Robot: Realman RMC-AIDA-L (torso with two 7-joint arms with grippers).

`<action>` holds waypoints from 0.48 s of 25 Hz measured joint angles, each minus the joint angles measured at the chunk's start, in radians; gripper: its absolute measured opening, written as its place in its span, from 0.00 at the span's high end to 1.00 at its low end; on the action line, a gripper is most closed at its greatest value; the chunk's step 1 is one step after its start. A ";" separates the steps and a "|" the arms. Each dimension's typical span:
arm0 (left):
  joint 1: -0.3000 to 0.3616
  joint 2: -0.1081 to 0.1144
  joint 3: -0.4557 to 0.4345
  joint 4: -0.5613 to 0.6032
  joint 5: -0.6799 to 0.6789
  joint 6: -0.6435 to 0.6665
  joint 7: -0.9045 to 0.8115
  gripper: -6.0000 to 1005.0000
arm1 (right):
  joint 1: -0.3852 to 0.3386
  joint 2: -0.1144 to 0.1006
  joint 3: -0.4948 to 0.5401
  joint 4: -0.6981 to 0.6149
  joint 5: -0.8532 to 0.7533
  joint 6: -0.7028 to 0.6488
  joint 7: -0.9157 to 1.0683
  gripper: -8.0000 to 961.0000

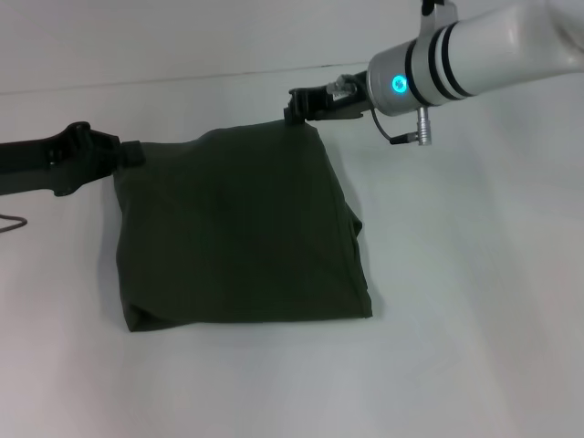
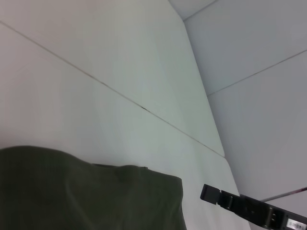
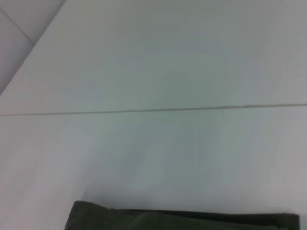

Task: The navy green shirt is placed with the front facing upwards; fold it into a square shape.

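1. On the white table, the shirt lies folded into a rough square in the middle of the head view, plain olive side up, with no lettering showing.
2. At its far left corner sits the left gripper, touching the cloth; at its far right corner sits the right gripper, also against the edge. Both appear to meet the fabric, but I cannot tell whether either pair of jaws is closed on it or has let go.
3. The left wrist view shows the far edge of the shirt lifted off the table, with a gripper near its corner; the right wrist view shows only a strip of that edge.
4. Handling, as a judgement: soft, light, limp cotton that drapes and slides on the smooth top. Stacked layers will shift if dragged, and the right side already shows an inner layer poking out unevenly.
5. Best hold is a pinch through all layers at corners or along a folded edge, both sides lifted together, so the square stays aligned.
6. The fold looks nearly complete.
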 joint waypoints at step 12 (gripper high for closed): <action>0.012 -0.010 0.000 -0.027 -0.006 0.019 -0.005 0.97 | 0.072 0.013 -0.024 0.246 0.094 0.247 -0.101 0.99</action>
